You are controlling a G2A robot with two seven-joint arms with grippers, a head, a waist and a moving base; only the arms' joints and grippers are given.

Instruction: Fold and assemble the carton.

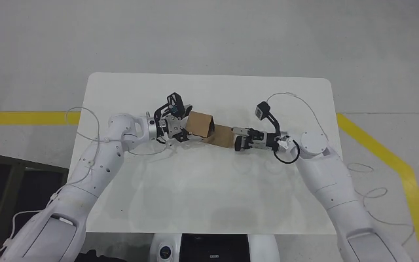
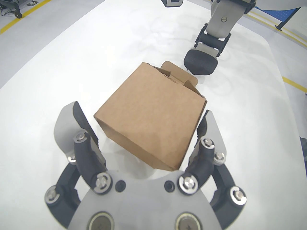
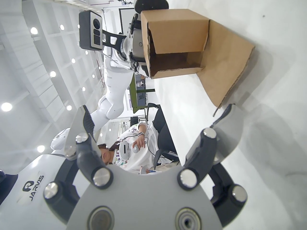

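Left jaws spread around carton [image 1: 200,124], grip seemingly loose; right jaws wide, empty, beside flap [image 1: 222,135].

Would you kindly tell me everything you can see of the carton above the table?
The carton is plain brown cardboard, partly assembled into a box body raised above the white table. Its end toward the right gripper is open and hollow, with a broad flap sticking out above the table. The open fingers of the left gripper flank the other end; contact is unclear.

Plain brown carton [image 1: 200,123] above a white table [image 1: 209,190]; yellow stripes [image 1: 33,118] on grey floor [image 1: 196,39].
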